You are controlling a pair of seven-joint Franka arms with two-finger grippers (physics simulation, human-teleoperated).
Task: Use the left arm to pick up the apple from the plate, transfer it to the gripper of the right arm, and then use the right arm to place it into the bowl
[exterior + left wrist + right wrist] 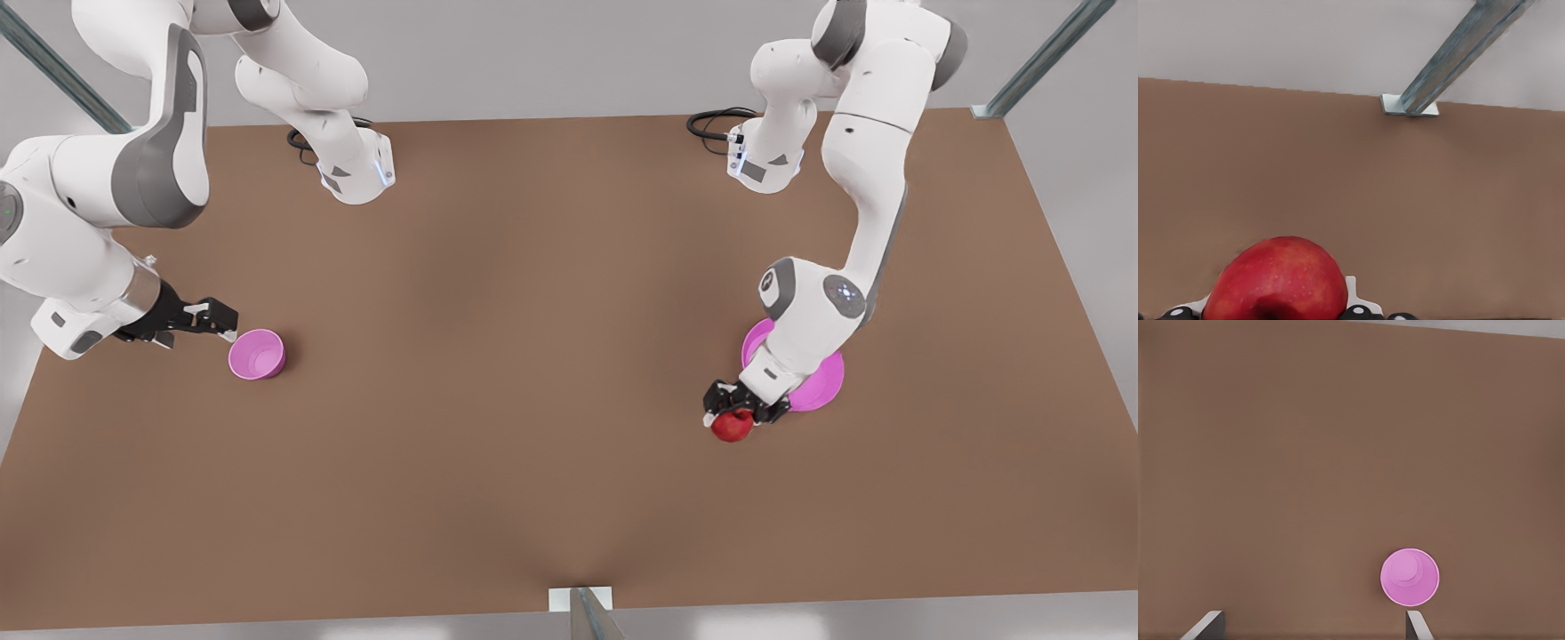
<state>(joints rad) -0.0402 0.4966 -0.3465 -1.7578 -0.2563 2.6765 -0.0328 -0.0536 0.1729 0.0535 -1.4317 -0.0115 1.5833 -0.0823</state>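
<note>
Looking down on a brown table [1305, 453], bare across most of its width. Pink bowl [1409, 577] sitting upright on it, round rim facing up, pale inside. Two grey fingertips [1203, 625] of the right gripper [1311, 627] spread wide apart, one just at the bowl's six o'clock.

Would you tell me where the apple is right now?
The apple is on the front view's right, held in the left gripper just off the plate, over the table's near side.
</note>
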